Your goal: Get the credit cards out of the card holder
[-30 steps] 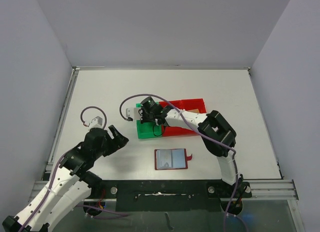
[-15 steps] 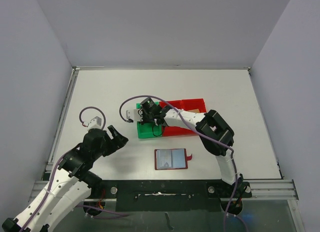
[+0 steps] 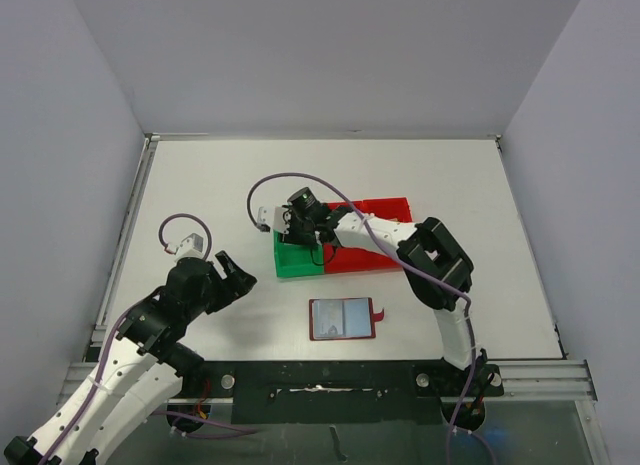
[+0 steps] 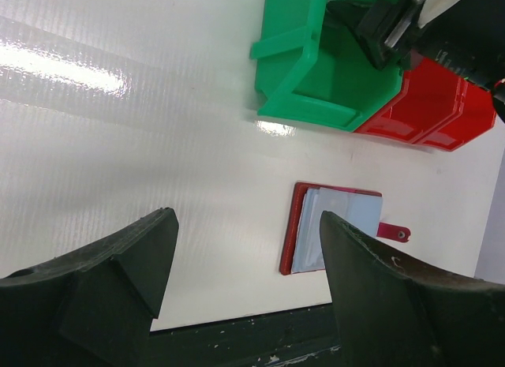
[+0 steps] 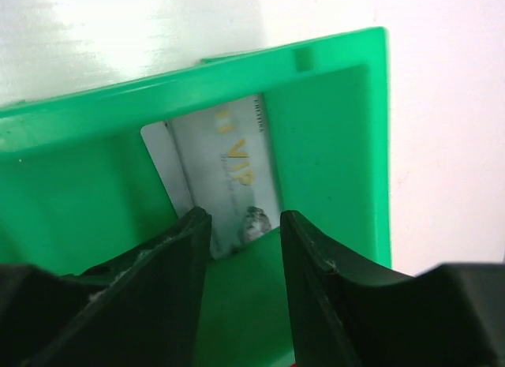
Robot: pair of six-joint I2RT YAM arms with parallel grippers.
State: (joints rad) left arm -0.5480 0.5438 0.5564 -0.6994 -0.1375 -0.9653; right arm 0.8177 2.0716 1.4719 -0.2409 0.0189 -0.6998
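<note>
The right gripper (image 5: pixel 245 219) has stayed above the green bin (image 3: pixel 293 263) and its fingers have spread, so it now grips nothing. Below the gap between them, silver-grey credit cards (image 5: pixel 225 166) lie overlapping inside that bin, the upper one lettered VIP. Red bins (image 3: pixel 385 207) touch the green bin's right side. The card holder (image 3: pixel 342 319) lies opened flat on the table (image 3: pixel 200 185) near the front edge, well apart from the bins, pale pockets up, red tab (image 3: pixel 378 310) sticking out to its right. The left gripper (image 3: pixel 236 268) hovers over bare table on the left, fingers wide and empty
</note>
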